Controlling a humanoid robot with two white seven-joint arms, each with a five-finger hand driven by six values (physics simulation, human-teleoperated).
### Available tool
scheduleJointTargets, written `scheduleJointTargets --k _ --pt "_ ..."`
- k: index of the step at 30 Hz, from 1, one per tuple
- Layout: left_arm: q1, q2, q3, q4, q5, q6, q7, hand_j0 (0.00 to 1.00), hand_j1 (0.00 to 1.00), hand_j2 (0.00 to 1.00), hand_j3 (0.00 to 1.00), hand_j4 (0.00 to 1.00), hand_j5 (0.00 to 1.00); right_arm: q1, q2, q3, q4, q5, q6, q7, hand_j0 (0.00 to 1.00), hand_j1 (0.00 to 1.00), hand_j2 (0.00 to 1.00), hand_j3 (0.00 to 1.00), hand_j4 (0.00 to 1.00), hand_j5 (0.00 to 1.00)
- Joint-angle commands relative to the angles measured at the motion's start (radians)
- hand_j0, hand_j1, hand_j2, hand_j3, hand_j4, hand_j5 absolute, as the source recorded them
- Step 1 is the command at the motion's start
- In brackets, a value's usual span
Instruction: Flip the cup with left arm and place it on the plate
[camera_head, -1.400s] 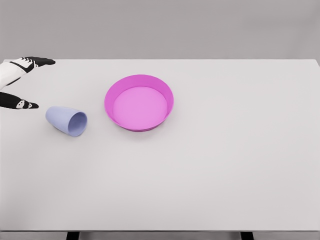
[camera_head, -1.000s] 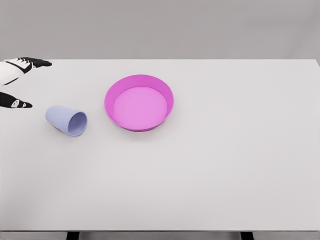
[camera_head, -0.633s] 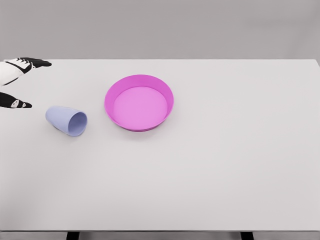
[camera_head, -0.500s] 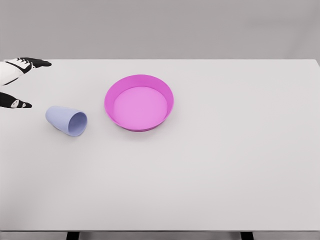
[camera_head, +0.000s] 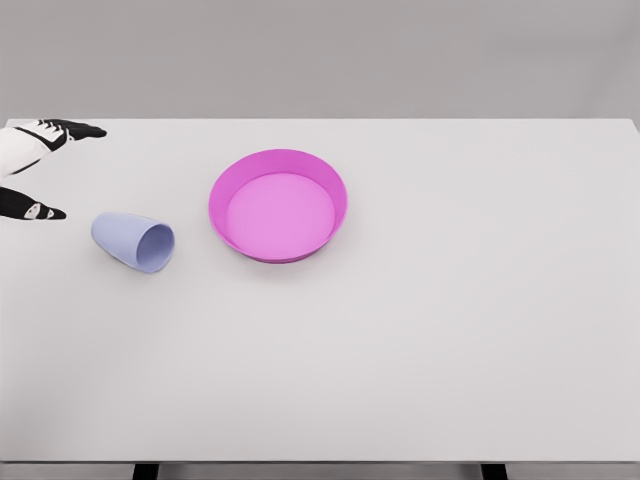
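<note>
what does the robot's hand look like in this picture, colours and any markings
Only the left hand shows, at the left edge. Its body is white, and the fingers end in black tips. Small white marks sit on the black parts, and thin dark lines cross the white shell near the knuckles. No cables or sleeves are visible. The right arm is out of view.

I see a white table (camera_head: 450, 330); on it a cup (camera_head: 134, 241) lies sideways, left of a pink plate (camera_head: 279, 205).
</note>
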Motion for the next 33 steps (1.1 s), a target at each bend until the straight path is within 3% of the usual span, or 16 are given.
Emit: scheduleJointTargets --k 1,27,31,33 --pt "0.0 0.002 -0.001 -0.001 0.007 0.002 0.001 1.0 1.0 1.0 1.0 1.0 1.0 0.0 0.0 0.001 0.0 0.0 0.0 0.0 1.0 1.0 1.0 1.0 1.0 1.0" --pt "0.0 -0.009 -0.008 0.013 -0.004 0.002 -0.001 1.0 1.0 1.0 1.0 1.0 1.0 0.0 0.0 0.001 0.0 0.0 0.0 0.0 1.0 1.0 1.0 1.0 1.0 1.0" --pt "-0.003 -0.053 -0.016 0.015 -0.198 0.002 -0.009 1.0 1.0 1.0 1.0 1.0 1.0 0.0 0.0 0.001 0.0 0.0 0.0 0.0 1.0 1.0 1.0 1.0 1.0 1.0" --pt "-0.005 -0.059 -0.017 0.018 -0.234 0.002 -0.009 1.0 1.0 1.0 1.0 1.0 1.0 0.0 0.0 -0.001 0.0 0.0 0.0 0.0 1.0 1.0 1.0 1.0 1.0 1.0"
